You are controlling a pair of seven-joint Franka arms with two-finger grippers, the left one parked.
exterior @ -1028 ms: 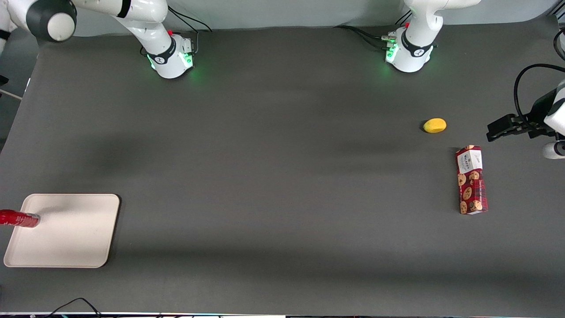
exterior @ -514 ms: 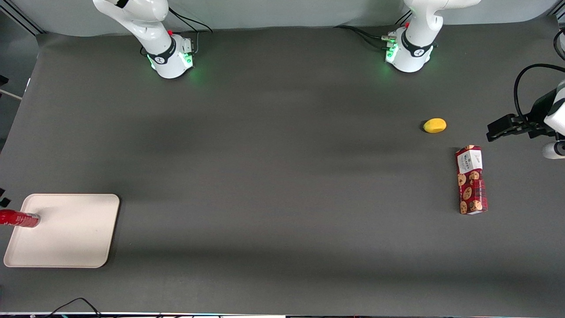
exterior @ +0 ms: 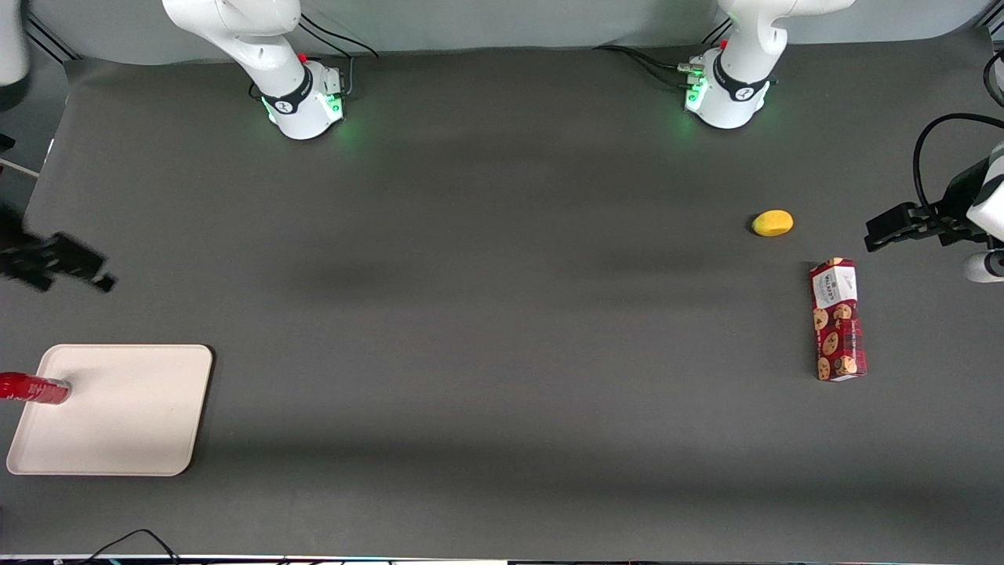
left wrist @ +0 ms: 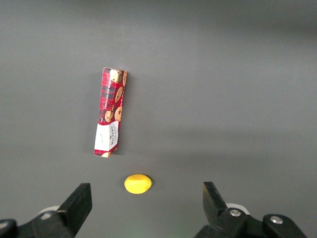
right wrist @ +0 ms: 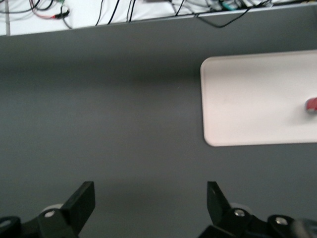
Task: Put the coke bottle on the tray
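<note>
Coke bottle [exterior: 33,389] stands on the tray [exterior: 125,424] at its edge toward the working arm's end of the bench. Hand [exterior: 55,265] empty, fingers spread, above bare bench, well apart, farther from the front camera than the tray.

A dark grey table [exterior: 502,314] carries a beige tray [exterior: 125,416] at the working arm's end, near the front camera, and a red coke bottle [exterior: 35,388] stands on the tray at its outer edge. Toward the parked arm's end lie a yellow oval fruit [exterior: 773,223] and, just nearer the camera, a long red cookie box [exterior: 838,319], flat on the table and close to each other without touching. The gripper [exterior: 59,263] hangs wide open above bare table, farther from the camera than the tray
</note>
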